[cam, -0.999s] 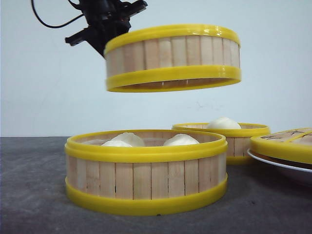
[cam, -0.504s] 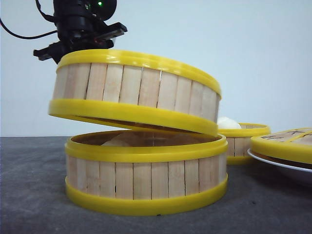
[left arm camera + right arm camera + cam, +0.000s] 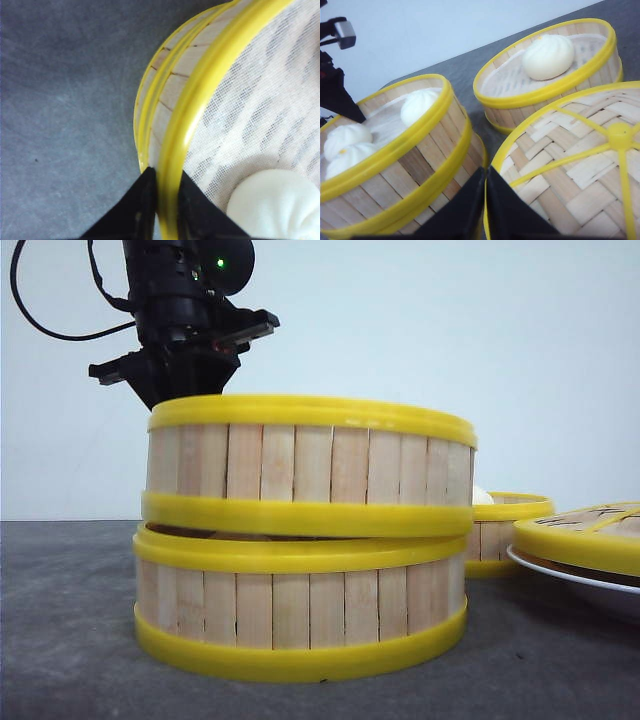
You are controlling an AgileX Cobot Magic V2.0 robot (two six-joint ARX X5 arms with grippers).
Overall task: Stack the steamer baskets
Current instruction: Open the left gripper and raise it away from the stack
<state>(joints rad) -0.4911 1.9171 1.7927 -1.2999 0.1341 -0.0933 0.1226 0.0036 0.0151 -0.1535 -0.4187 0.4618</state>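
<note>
Two steamer baskets are stacked near the front: the upper basket (image 3: 310, 465) rests on the lower basket (image 3: 300, 610), shifted slightly right, with a thin dark gap under its left side. My left gripper (image 3: 168, 390) is shut on the upper basket's far-left yellow rim (image 3: 200, 95), one finger inside and one outside (image 3: 167, 200). A white bun (image 3: 275, 200) lies on the cloth inside it. The third basket (image 3: 505, 525) stands behind to the right, holding one bun (image 3: 550, 56). My right gripper (image 3: 485, 200) is shut and holds nothing, hovering between the stack (image 3: 395, 150) and the lid.
A flat woven lid (image 3: 585, 535) with a yellow rim lies on a white plate (image 3: 580, 585) at the right edge, close to the stack and the third basket. The table (image 3: 70, 620) is dark grey, with a pale wall behind.
The left gripper has carried the upper basket down and forward, from hanging in the air, through a tilt, onto the lower basket, where it now sits nearly level.
</note>
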